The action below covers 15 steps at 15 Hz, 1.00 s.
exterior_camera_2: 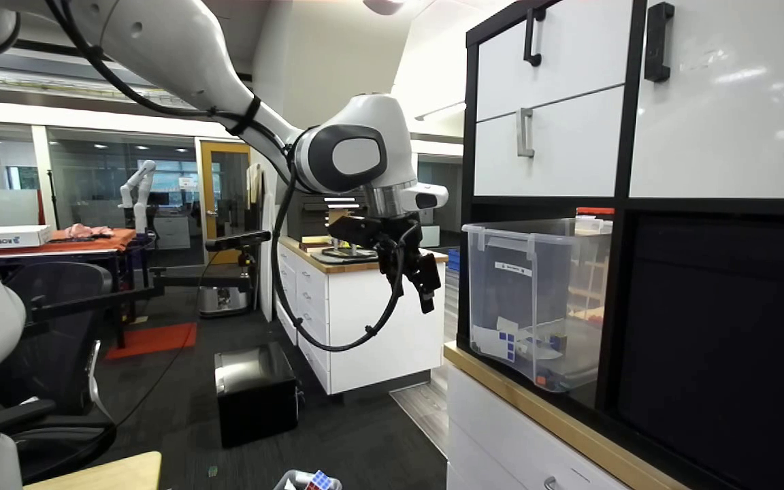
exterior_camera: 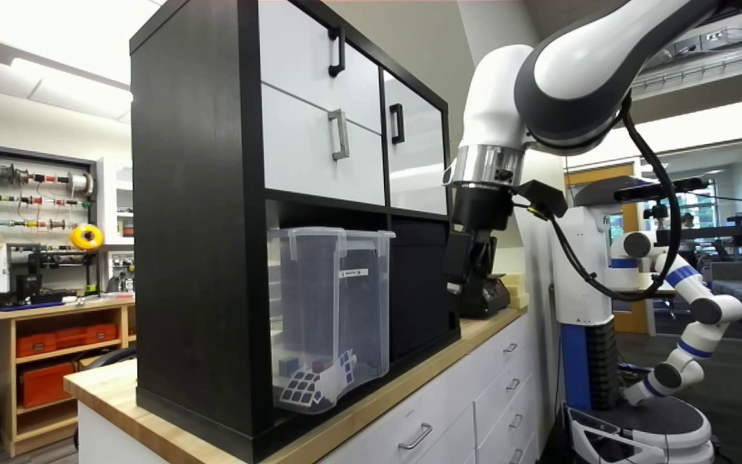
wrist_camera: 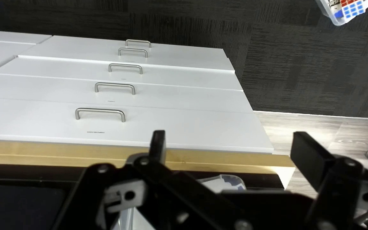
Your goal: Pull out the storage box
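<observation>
The claw (wrist_camera: 230, 145) is unclenched, its fingers (wrist_camera: 311, 159) spread wide in the wrist view. In both exterior views it hangs apart from the storage box (exterior_camera: 345, 309), which stands upright in a lower compartment of the black shelf unit (exterior_camera: 194, 225), below two white panels (exterior_camera: 300, 151); a wooden countertop (exterior_camera: 374, 407) carries the unit.

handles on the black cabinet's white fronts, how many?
3, as both exterior views show: black handle on the upper-left front; silver handle on the lower-left front; second black handle on the right-hand front. The back of the black cabinet is hidden.
</observation>
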Each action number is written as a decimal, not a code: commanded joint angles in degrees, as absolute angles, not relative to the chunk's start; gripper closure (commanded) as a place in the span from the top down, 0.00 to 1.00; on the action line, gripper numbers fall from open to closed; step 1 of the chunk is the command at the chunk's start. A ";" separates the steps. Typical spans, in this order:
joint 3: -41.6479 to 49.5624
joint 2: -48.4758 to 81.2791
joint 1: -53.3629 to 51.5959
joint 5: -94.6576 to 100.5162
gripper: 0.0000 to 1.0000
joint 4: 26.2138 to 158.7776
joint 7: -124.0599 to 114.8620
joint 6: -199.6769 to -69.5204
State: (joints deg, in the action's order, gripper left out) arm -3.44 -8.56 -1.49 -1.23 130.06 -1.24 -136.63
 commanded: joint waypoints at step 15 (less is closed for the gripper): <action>-2.12 -8.07 -3.82 -0.52 1.00 123.26 25.50 -141.56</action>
State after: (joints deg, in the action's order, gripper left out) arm -3.19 -8.48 -2.64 -0.85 123.92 20.14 -139.70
